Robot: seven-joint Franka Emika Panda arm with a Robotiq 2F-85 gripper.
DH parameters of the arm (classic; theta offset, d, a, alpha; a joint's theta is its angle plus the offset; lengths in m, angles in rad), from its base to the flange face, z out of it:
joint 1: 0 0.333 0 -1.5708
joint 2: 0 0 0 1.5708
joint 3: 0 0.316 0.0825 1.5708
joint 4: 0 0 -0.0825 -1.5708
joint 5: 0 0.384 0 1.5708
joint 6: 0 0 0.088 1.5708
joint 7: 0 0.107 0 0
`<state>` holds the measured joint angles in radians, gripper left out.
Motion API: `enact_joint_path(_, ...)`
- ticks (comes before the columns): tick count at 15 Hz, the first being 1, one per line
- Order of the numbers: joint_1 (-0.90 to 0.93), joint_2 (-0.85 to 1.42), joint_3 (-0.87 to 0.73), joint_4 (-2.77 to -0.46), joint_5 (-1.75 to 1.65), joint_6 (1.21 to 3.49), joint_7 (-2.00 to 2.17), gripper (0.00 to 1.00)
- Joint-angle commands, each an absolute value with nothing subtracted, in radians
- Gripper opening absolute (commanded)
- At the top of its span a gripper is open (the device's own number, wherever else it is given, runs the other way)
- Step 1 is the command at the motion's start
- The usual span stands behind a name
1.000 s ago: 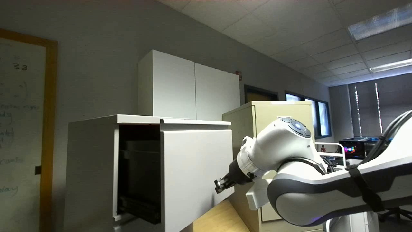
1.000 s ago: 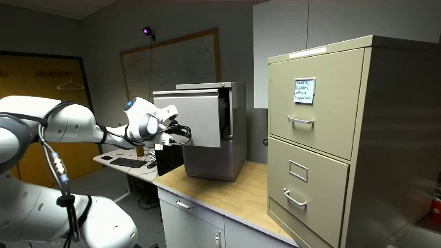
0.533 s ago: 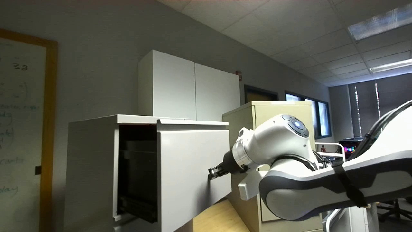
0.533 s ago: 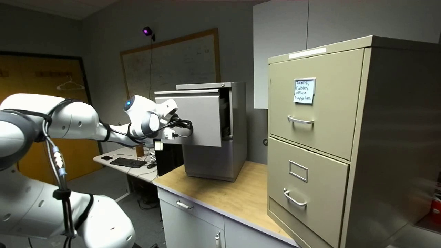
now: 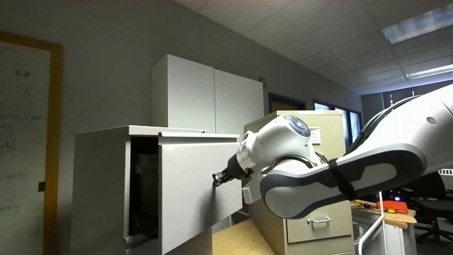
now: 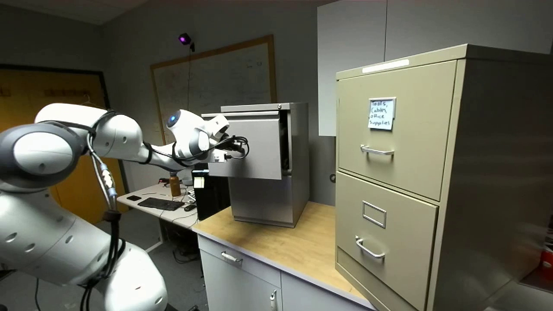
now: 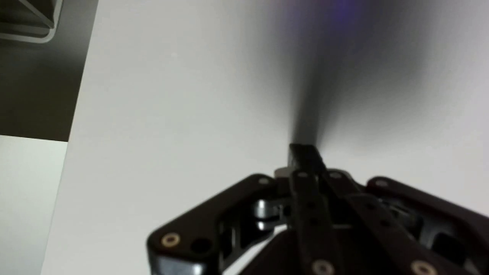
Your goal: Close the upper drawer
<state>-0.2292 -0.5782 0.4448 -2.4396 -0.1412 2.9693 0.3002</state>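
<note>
Since the earlier frame, the upper drawer (image 5: 187, 191) has slid further into the white cabinet (image 5: 99, 184), and the robot arm (image 5: 283, 198) has come forward along with it. The dark opening (image 5: 143, 187) between the drawer's front and the cabinet is narrower now, yet the drawer still sits partly out, its front standing clear of the body in both exterior views. Below it, the lower front (image 6: 261, 201) lies back, in line with the cabinet.

In an exterior view, the gripper (image 5: 216, 179) slants down to the drawer's face and meets it about halfway up. From the wrist, its fingers (image 7: 305, 164) show pressed together, tips against the pale face, with a soft shadow (image 7: 307, 122) running up from where they touch. Black cables (image 6: 235, 149) bundled at the wrist hide much of the gripper in an exterior view.

The white cabinet stands on a wooden desk (image 6: 311, 237), with a whiteboard (image 6: 216, 86) on the wall behind. Close beside it stands a beige filing cabinet (image 6: 402, 168); a note (image 6: 381, 115) on its front reads "Tools, Cables, office supplies". Farther back, a white two-door cupboard (image 5: 191, 95) shows above the cabinets.
</note>
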Motion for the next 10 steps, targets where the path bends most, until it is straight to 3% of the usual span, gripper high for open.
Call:
enact_joint_path(1, -0.263, -0.447, 0.489, -2.257, -0.201, 2.91, 0.287, 0.0)
enact_joint_path(10, -0.372, -0.143, 0.675, -1.855, -0.346, 2.663, 0.295, 0.0)
